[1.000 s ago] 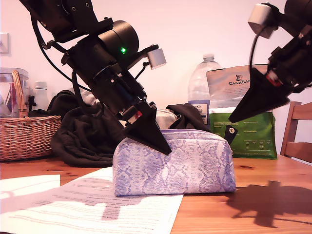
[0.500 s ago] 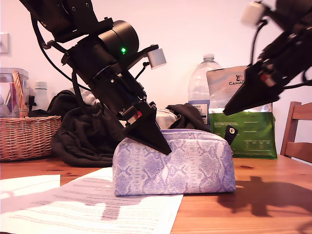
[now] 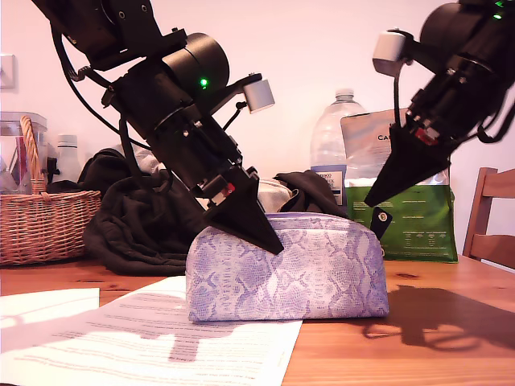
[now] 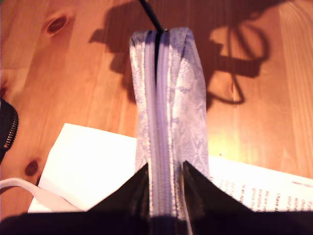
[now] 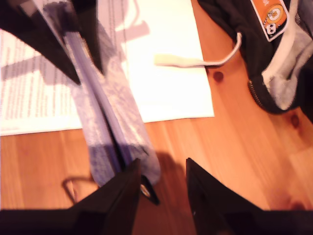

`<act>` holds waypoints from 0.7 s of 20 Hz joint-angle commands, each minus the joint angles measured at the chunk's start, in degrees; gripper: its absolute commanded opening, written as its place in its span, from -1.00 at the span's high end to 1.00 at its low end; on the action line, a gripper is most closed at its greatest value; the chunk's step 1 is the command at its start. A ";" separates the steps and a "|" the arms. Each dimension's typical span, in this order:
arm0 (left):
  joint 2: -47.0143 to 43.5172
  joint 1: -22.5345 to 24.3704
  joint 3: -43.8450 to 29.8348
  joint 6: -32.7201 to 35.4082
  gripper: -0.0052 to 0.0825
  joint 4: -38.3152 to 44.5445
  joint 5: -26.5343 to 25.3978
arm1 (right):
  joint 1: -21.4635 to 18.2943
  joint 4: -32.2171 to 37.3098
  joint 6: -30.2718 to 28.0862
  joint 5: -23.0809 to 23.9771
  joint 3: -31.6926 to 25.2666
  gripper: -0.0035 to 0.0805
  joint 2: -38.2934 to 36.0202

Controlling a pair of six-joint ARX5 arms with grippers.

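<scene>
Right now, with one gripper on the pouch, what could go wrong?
1. My second gripper hangs open above the small zipper pull, which sits by one finger, not midway; closing might miss it.
2. My first gripper pinches only the zipper ridge of the pouch near one end; a tug might slip it or drag the pouch across the paper sheet.

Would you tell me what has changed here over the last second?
My second end effector swung toward the exterior view's left; its open tips now hang just above the zipper pull of the pouch. My first end effector stayed clamped on the pouch; the papers did not move.
</scene>
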 commanded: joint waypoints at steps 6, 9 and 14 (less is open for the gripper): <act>1.99 -0.17 -0.26 0.26 0.50 1.75 -0.68 | 0.42 -4.20 -1.90 0.09 -0.59 0.39 1.90; 1.99 -0.17 -0.26 0.26 0.50 2.05 -0.68 | 0.68 -3.74 -1.90 0.13 -0.59 0.46 1.90; 1.99 -0.17 -0.26 0.26 0.50 1.99 -1.27 | 2.08 -3.69 -1.90 4.57 -0.59 0.93 1.90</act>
